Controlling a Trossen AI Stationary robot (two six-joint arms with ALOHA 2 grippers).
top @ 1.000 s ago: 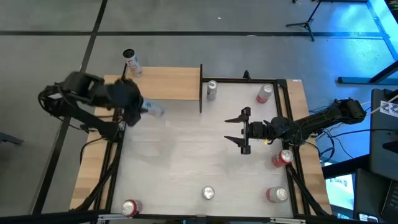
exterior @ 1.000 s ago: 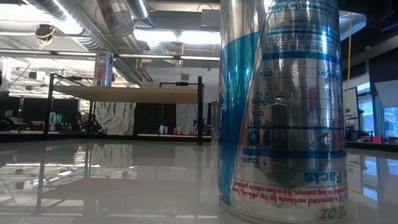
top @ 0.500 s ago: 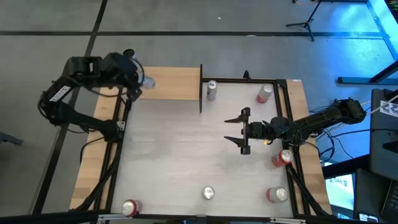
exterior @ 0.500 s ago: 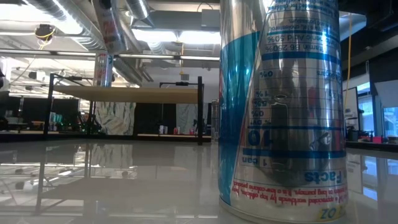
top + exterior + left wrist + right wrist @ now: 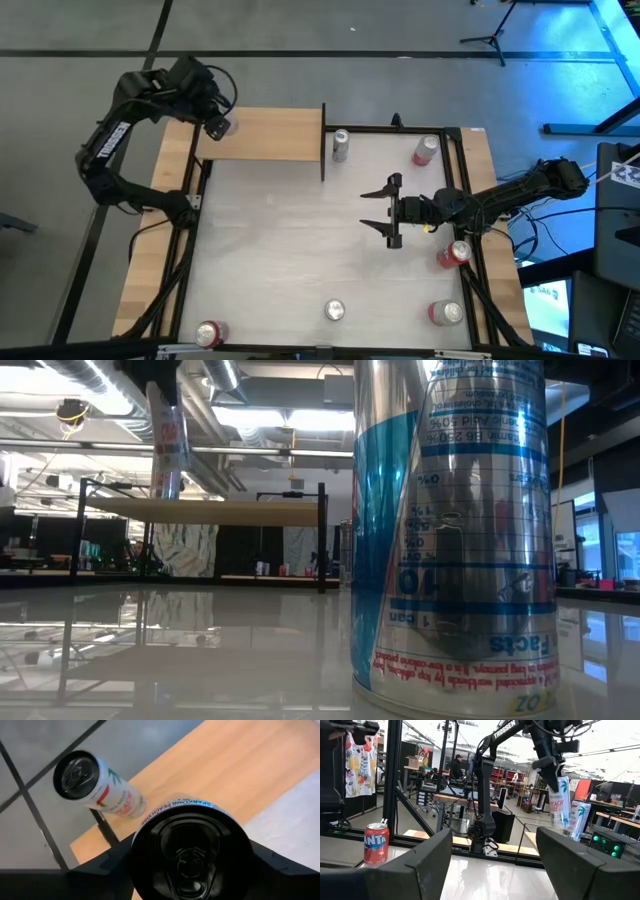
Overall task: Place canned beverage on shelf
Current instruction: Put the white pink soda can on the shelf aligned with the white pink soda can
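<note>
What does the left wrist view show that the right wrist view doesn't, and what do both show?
Only the left wrist view shows the tan shelf from above and the held can's top, with the lettering round its rim.

Only the right wrist view shows a red can on the table, the left arm from the side, and a person in the room behind.

Both show the can held in the left gripper and the white can already standing at the shelf's corner.

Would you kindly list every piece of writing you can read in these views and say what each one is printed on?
"SPARKLING PEACH" on the can held in the left pincer.
"fanta" on the red can.
"TROSSEN" on the left arm.
"Facts", upside down, on the near can.
The shelf can's label reads "PEACH".
</note>
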